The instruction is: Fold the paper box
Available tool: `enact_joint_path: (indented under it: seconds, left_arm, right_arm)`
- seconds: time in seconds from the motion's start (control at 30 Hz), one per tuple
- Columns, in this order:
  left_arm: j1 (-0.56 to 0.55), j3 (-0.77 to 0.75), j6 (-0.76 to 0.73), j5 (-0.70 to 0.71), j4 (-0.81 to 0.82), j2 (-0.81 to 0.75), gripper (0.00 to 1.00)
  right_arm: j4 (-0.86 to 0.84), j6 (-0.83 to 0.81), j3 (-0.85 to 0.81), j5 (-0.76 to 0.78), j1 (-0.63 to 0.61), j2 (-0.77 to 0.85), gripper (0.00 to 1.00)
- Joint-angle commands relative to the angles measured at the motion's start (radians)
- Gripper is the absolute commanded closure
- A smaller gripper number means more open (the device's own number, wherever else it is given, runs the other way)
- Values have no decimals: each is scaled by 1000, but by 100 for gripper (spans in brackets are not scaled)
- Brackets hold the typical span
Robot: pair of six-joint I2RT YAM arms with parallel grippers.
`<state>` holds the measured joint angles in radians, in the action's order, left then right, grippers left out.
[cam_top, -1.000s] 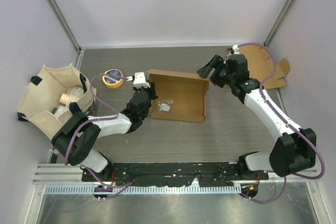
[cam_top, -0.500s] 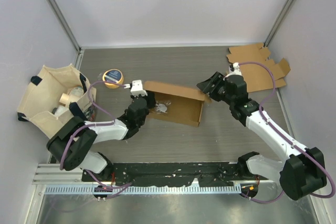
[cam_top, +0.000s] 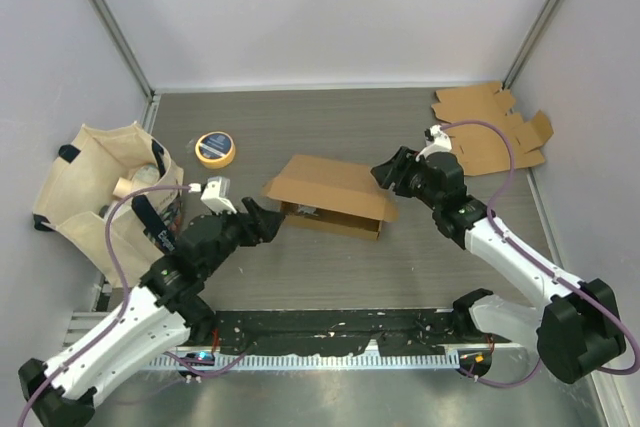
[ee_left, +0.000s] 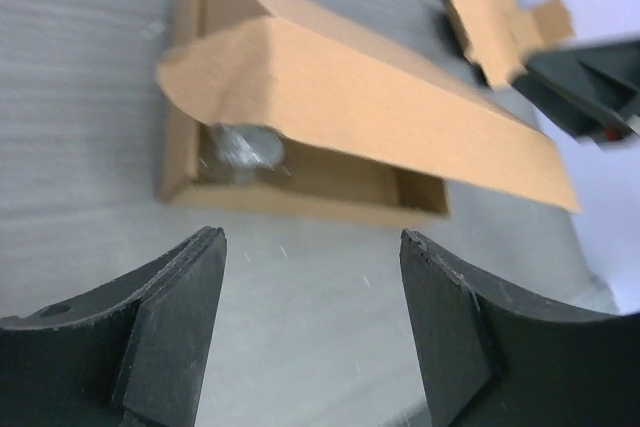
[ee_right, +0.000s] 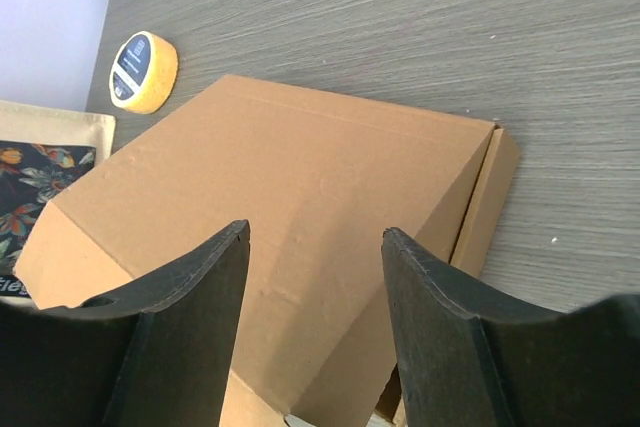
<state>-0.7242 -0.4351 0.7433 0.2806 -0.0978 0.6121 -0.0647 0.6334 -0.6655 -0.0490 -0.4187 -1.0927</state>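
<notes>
Step in hand: closing the lid of the paper box. This is a judgement from how the flap lies, lowered over the tray but not flat on it.
Box position: at the centre of the table, with the long side running from 9 to 3 o'clock.
Lid: tilted, hinged along the far side. Its near edge is raised, so the tray's front stands open to the left wrist camera.
Inside the tray: a small clear, crinkled item, too blurred to name.
Left gripper: at 8 o'clock of the box, just beside its near left corner. The jaws are spread wide, with nothing between them and nothing touched.
Right gripper: at 2 o'clock of the box, over the lid's right end. The fingers are apart and grasp nothing. Whether a finger presses on the lid cannot be told.
Next move calls for: pressing the lid's near edge down onto the tray front, probably with the tray steadied from the other side so it does not slide.
Risk: the lid may spring up again if it is only pushed at one end.
Surroundings: tape roll at 10 o'clock of the box, cloth bag at 9 o'clock, flat cardboard at 2 o'clock, all well apart from it.
</notes>
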Motion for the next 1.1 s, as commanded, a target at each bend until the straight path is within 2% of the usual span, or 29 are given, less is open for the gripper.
enact_joint_path:
  seconds: [0.0,0.1,0.13,0.17,0.23,0.27,0.3,0.4,0.43,0.5,0.53,0.6,0.67,0.83,0.87,0.93,1.07]
  left_arm:
    - [-1,-120,74,-390,-385,-176,27]
    - [-1,-261,39,-498,-431,-125,28]
    - [-1,-352,21,-517,-454,-85,29]
    - [-1,-402,-14,-526,-463,16,30]
    - [-1,-537,-67,-520,-464,116,30]
    - [-1,-569,-118,-505,-448,176,30]
    - [0,-635,-137,-482,-421,278,30]
    - [50,-717,-179,-491,-303,490,33]
    - [81,-723,-162,-562,-263,535,34]
    - [188,-719,-58,-647,-141,656,39]
    - [215,-714,-38,-732,-113,688,42]
    - [249,-699,-39,-756,-65,739,44]
    - [252,-679,-59,-752,-59,772,44]
    - [287,-522,-61,-719,62,811,44]
    - [286,-502,-62,-719,78,816,45]
    - [287,-420,-61,-707,151,804,45]
    - [287,-269,-32,-663,283,759,44]
  right_arm:
    - [38,-96,-28,83,-8,34,39]
    - [222,-155,-117,118,-11,10,37]
    - [271,-169,-172,144,-15,-12,37]
    - [393,-184,-209,176,-20,-25,37]
    - [524,-231,-328,279,-28,-71,36]
    - [613,-238,-362,291,-37,-81,36]
    - [634,-236,-390,269,-34,-88,35]
    - [536,-151,-408,-48,-34,-72,35]
    - [458,-77,-393,-204,-34,-70,35]
    - [407,-22,-378,-291,-26,-85,37]
    - [338,17,-338,-387,-23,-94,38]
    - [245,61,-275,-487,-6,-105,41]
    - [79,118,-174,-596,3,-104,42]
    - [-194,170,10,-664,87,-169,50]
    - [-254,196,36,-710,95,-191,59]
    - [-387,276,110,-732,109,-223,61]
    - [-438,263,179,-726,118,-260,61]
